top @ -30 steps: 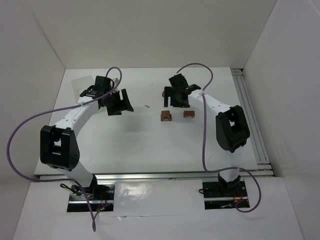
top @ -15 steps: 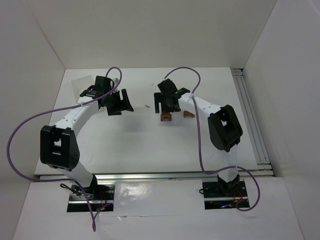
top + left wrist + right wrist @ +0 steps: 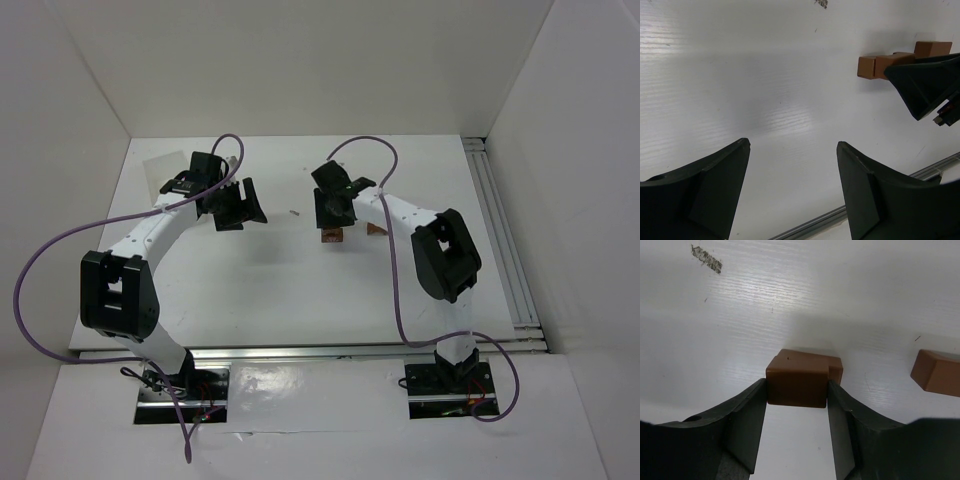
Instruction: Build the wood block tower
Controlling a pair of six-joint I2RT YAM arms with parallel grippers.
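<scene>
From above we get bright, even, diffuse light that nearly washes out the white surface and the walls, with faint shadows under the arms and a patch of glare on the glossy sheet at six o'clock. At the left wrist we see a pale sheen across the surface's middle, the left claw dark and soft-edged, the wood blocks at one o'clock fairly sharp. At the right wrist the wood block in the right claw is crisp, its soft shadow falling toward twelve o'clock, the near fingers blurred.
</scene>
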